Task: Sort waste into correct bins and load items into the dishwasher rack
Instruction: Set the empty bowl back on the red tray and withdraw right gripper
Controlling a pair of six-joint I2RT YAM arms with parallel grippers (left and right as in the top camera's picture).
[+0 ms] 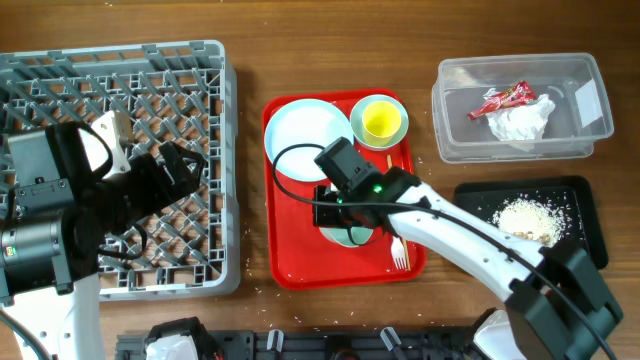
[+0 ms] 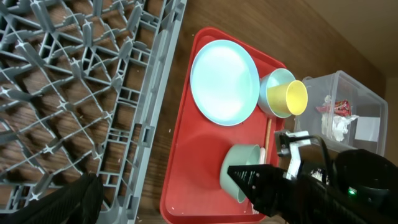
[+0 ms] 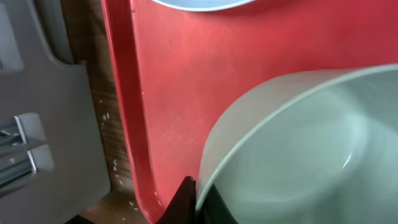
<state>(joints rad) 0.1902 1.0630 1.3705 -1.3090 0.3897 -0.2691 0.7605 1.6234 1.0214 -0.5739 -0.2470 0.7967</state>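
Observation:
My right gripper (image 1: 346, 222) is shut on the rim of the pale green bowl (image 1: 352, 238) on the red tray (image 1: 300, 265). In the right wrist view its fingers (image 3: 199, 194) pinch the bowl's wall (image 3: 298, 143). The white plate (image 1: 305, 135) and the light blue bowl (image 1: 402, 108) holding the yellow cup (image 1: 380, 122) sit at the tray's far end. The white fork (image 1: 400, 252) and the chopsticks (image 1: 389, 160) lie along the tray's right side. My left gripper (image 1: 185, 165) is open and empty above the grey dishwasher rack (image 1: 120, 80).
The clear tub (image 1: 590, 130) at the far right holds the red wrapper (image 1: 505, 98) and the white napkin (image 1: 520, 122). The black tray (image 1: 575, 195) in front of it holds rice scraps (image 1: 525, 215). Stray grains lie on the wood near the red tray.

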